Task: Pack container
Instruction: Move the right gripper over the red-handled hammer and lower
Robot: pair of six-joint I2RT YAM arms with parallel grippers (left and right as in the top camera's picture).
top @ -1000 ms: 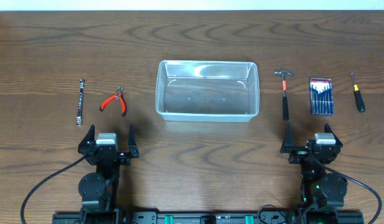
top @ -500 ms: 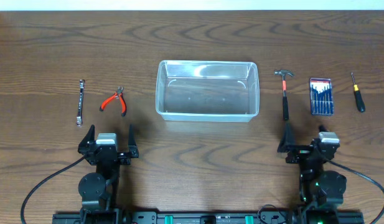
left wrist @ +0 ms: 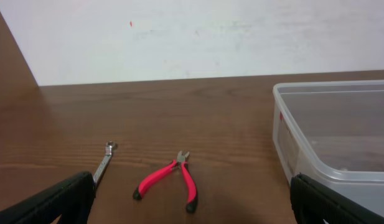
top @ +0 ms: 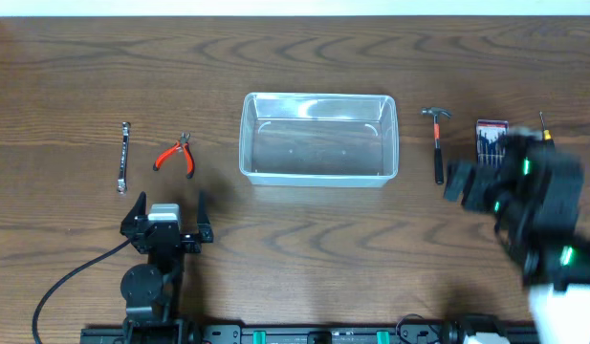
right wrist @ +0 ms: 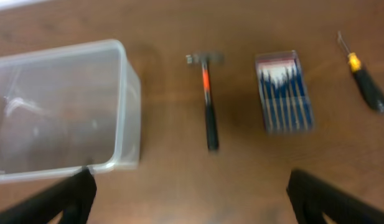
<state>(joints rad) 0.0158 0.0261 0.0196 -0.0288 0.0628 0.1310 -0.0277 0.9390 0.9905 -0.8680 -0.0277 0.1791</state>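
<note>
The clear plastic container [top: 318, 178] stands empty at the table's middle. It also shows in the left wrist view [left wrist: 285, 134] and the right wrist view [right wrist: 126, 87]. To its left lie a wrench [top: 123, 157] and red pliers [top: 176, 156]. To its right lie a hammer [top: 436, 143], a blue screwdriver set [top: 486, 129] and a yellow-and-black screwdriver [top: 542, 120]. My left gripper [top: 167, 204] is open and empty, near the front edge in front of the pliers [left wrist: 170, 183]. My right gripper [top: 486, 182] is raised, blurred, open and empty, over the screwdriver set [right wrist: 283, 90] and beside the hammer [right wrist: 208, 106].
The right arm covers part of the screwdriver set and the single screwdriver [right wrist: 366, 87] from above. The wrench [left wrist: 103, 167] lies left of the pliers. A white wall runs along the table's far edge. Cables trail at the front left.
My right arm has lifted from its rest at the front right and swung away from the front edge, over the screwdriver set. The left arm and all the tools have not moved.
</note>
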